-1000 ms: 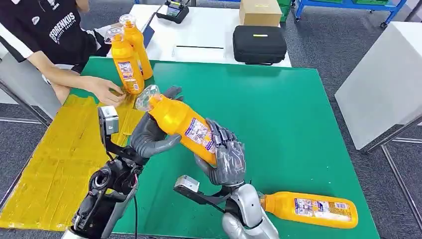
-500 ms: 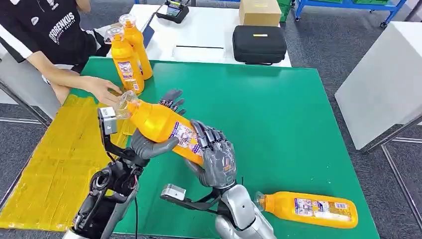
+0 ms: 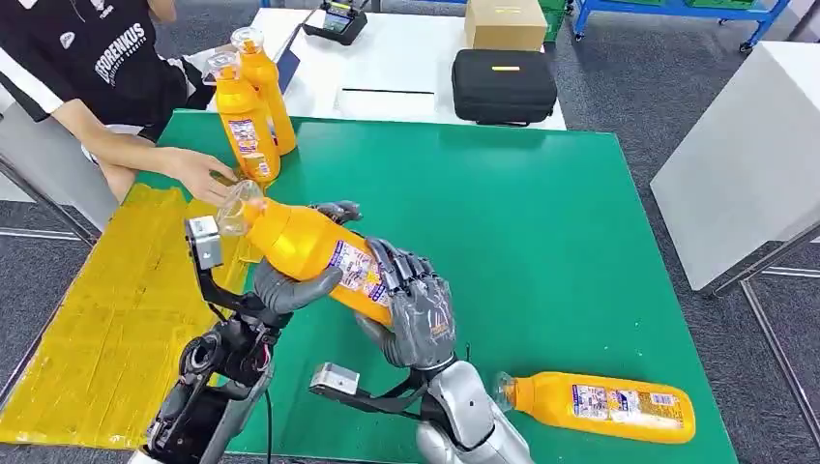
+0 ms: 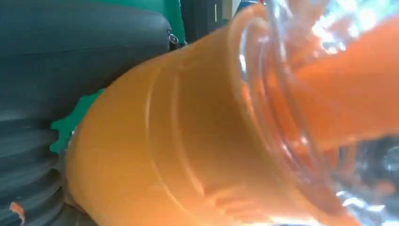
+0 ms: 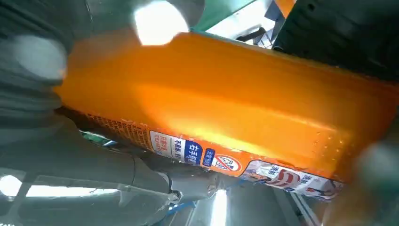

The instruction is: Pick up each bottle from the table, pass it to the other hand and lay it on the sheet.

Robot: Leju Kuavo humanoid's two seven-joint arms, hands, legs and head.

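Observation:
An orange bottle (image 3: 307, 249) with a clear cap is held tilted above the green table (image 3: 541, 232), cap towards the yellow sheet (image 3: 92, 319). My left hand (image 3: 290, 282) grips its upper body from below, with fingers curled over the top. My right hand (image 3: 418, 314) grips its labelled lower end. Up close the same bottle shows in the left wrist view (image 4: 188, 141) and in the right wrist view (image 5: 226, 108). A second orange bottle (image 3: 595, 406) lies on the table at the near right.
Two more orange bottles (image 3: 247, 121) stand upright at the table's far left corner. A person sits there with a hand (image 3: 203, 174) resting by them. A black case (image 3: 504, 85) and a cardboard box (image 3: 505, 23) sit on the white table behind.
My right hand has carried the bottle to the left, its cap now over the sheet's edge. My left hand's fingers have curled in over the bottle.

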